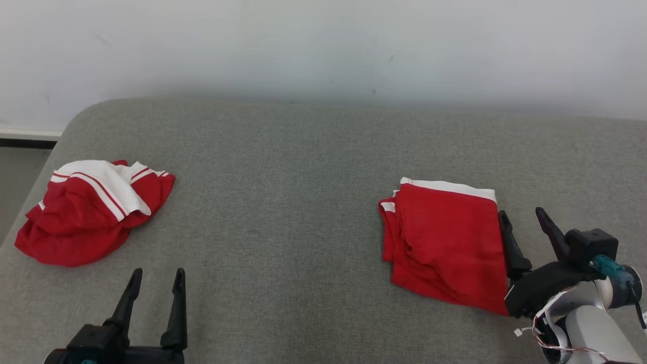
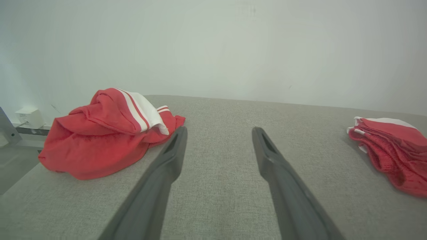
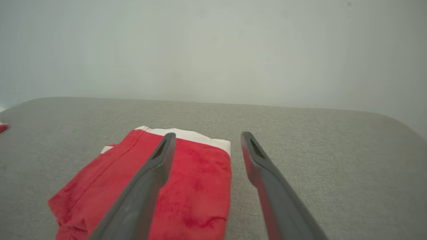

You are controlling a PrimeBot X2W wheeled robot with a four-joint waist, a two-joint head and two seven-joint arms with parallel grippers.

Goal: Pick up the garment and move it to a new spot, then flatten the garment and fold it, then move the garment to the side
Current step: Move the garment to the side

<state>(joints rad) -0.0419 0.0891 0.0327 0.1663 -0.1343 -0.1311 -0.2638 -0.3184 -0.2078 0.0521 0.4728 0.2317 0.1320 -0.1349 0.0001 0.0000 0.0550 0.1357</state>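
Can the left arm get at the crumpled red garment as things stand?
Probably yes. The left end effector is open and empty. The crumpled garment lies ahead and to its left on the grey cushion, with bare cushion between them. Nothing blocks the path.

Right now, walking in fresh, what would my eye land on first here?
Two splashes of red on the grey padded surface: a crumpled red and white garment at the left, and a neatly folded red garment at the right. The right gripper stands open at the folded one's right edge, while the left gripper, also open, hangs over bare grey fabric near the front.
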